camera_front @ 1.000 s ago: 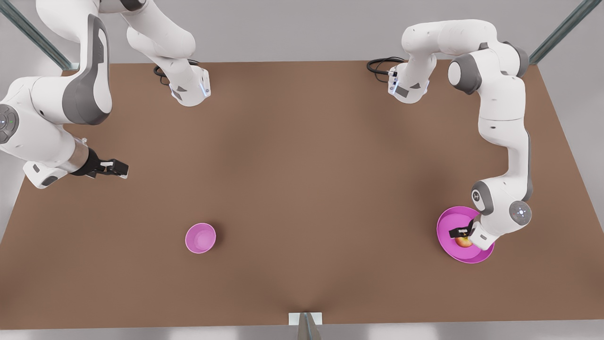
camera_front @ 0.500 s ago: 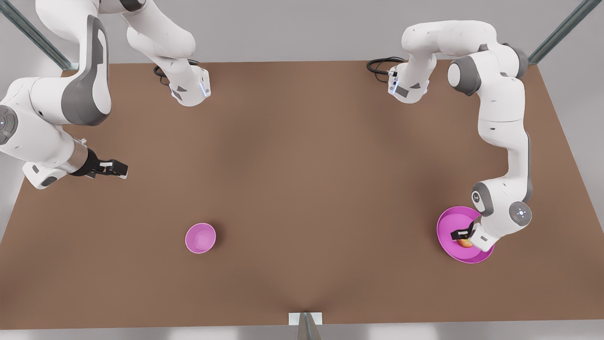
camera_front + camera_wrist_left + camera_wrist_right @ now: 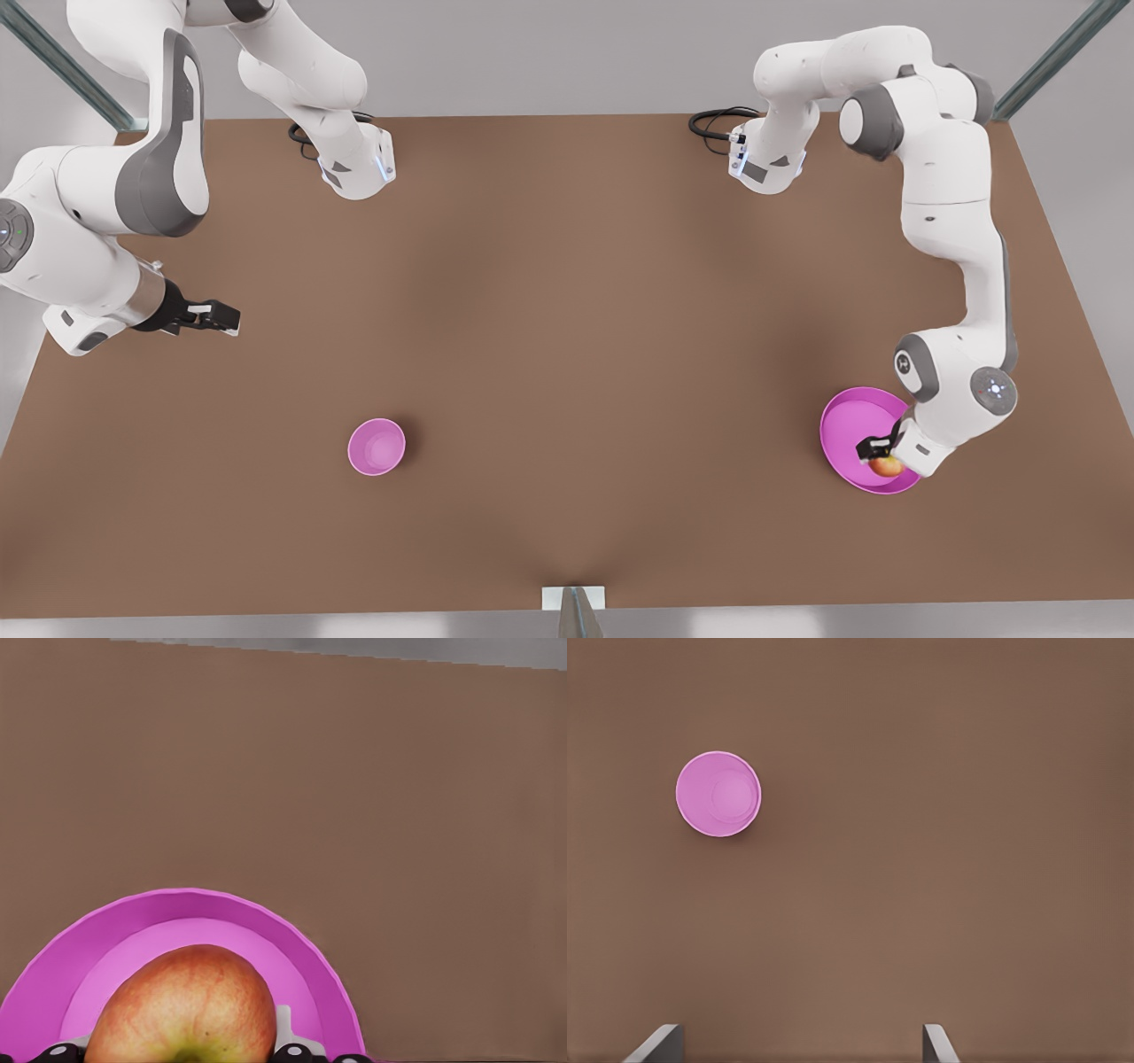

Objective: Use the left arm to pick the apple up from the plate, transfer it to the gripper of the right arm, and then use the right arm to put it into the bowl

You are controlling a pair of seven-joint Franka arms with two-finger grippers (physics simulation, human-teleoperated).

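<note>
Overhead, in the front view, the left arm reaches down over the plate at the front view's right, its tool lowered onto the apple, which lies in the plate's near part, directly under the tool. The right arm, at the front view's left, waits above the table; its tool points toward the table's middle, and the bowl stands well apart from it, nearer the table's front edge. Whether that tool is open cannot be told from this view.

Left wrist view: the apple sits between the fingertips of the left tool, one tip on each side and close against its skin; whether the tips press it cannot be told. The plate curves behind the apple.

Right wrist view: the right tool's two fingertips stand wide apart with bare table between them, so it is open. The bowl lies well ahead of this tool.
</note>
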